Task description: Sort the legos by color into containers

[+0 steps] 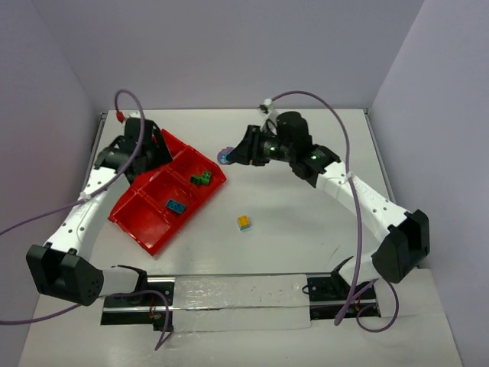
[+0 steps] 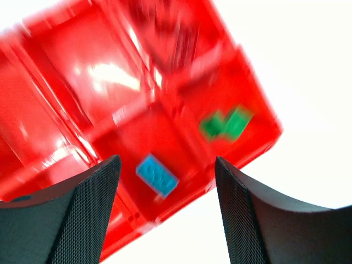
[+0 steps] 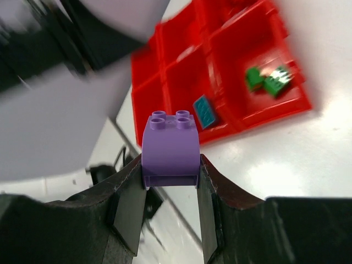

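Note:
The red tray (image 1: 141, 208) lies at the left, and its square compartments are the containers. Two green legos (image 1: 202, 178) lie in its right corner compartment and a blue-teal lego (image 1: 176, 206) in the one beside it. A yellow-on-blue lego (image 1: 244, 222) sits on the table to the tray's right. My right gripper (image 1: 231, 156) is shut on a purple curved lego (image 3: 170, 144) and holds it above the table just right of the tray (image 3: 181, 77). My left gripper (image 2: 166, 165) is open and empty above the tray (image 2: 66, 66), over its back part.
Grey walls close the table on three sides. A metal rail (image 1: 237, 294) with a white strip runs along the near edge between the arm bases. Purple cables loop from both arms.

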